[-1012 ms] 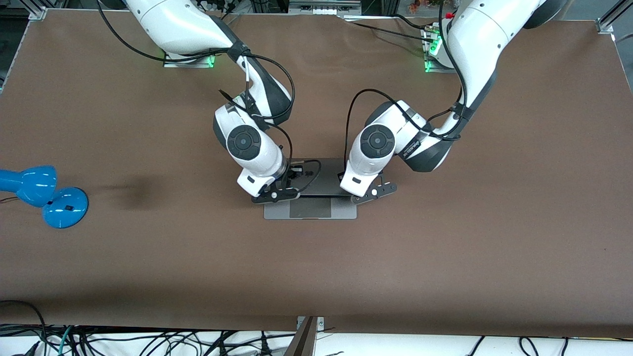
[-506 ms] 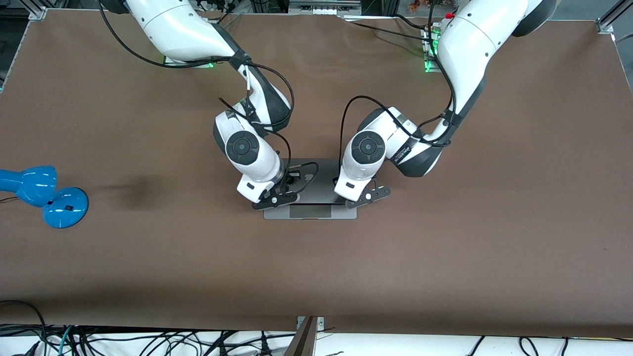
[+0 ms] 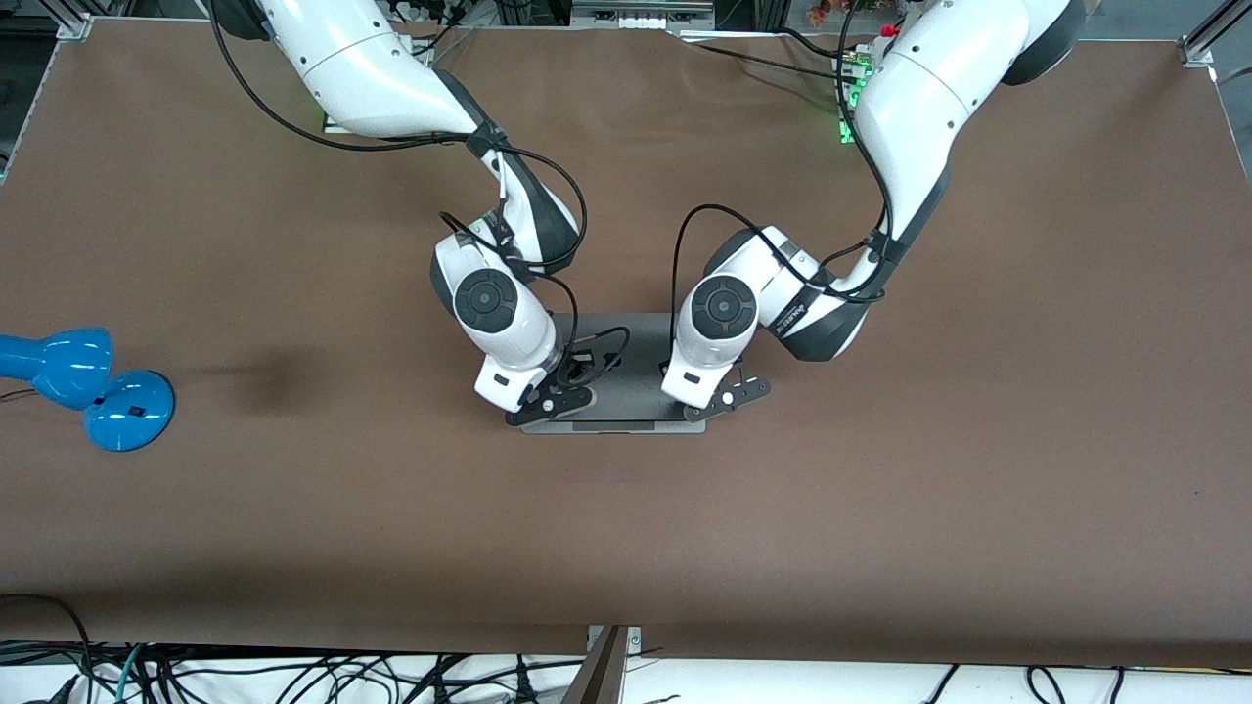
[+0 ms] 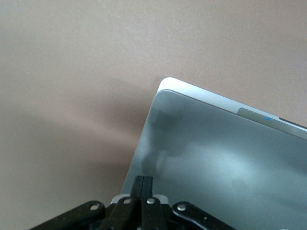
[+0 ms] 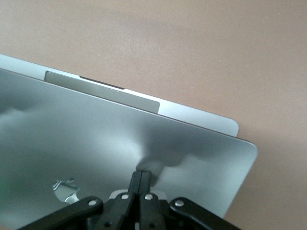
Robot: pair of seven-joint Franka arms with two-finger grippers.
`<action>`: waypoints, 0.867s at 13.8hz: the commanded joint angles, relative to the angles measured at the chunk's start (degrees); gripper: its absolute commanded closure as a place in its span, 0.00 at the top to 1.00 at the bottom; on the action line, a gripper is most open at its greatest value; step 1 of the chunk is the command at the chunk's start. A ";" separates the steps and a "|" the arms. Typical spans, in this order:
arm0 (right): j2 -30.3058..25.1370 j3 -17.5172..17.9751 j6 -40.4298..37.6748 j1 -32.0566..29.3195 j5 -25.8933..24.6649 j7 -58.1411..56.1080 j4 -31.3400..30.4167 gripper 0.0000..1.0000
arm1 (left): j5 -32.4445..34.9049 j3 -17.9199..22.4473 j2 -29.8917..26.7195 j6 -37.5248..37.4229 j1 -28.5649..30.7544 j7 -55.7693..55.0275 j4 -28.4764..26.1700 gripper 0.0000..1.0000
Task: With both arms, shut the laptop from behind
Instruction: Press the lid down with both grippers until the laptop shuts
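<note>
Laptop: slim silver-grey laptop (image 3: pixel 626 367) sat mid brown tabletop (image 3: pixel 880 489), lid nearly down.
Left end effector (image 4: pixel 143 184): fingers pinched together, pressing lid corner evenly.
Right end effector (image 5: pixel 140 179): likewise narrowed, pressing lid's matching corner.

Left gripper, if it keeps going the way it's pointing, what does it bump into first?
The left gripper is shut, its tips already at the laptop lid. Going straight on, it would meet that lid first, pressing it toward the base. How firmly it touches now is hard to tell.
</note>
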 commanded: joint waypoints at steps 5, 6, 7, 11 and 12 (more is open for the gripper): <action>2.09 -1.16 5.42 0.81 -0.41 -1.58 -0.14 0.00 | 1.67 2.87 4.26 -0.94 -3.23 -1.20 5.69 0.00; 2.36 -1.16 5.95 0.81 -0.41 -1.67 -0.14 0.00 | 1.66 3.40 4.70 -0.85 -3.41 -1.20 6.04 0.00; 2.53 -1.16 6.56 0.81 -0.41 -2.37 -0.14 0.00 | 1.75 3.40 5.14 -0.85 -3.41 -1.20 6.48 0.00; 3.76 -1.43 9.20 0.81 -0.32 -4.40 -0.14 0.00 | 1.66 3.67 6.90 -0.50 -3.50 -2.16 8.40 0.00; 4.03 -1.43 9.29 0.81 -0.41 -4.40 -0.05 0.00 | 1.66 3.67 7.69 -0.50 -3.93 -2.86 9.46 0.00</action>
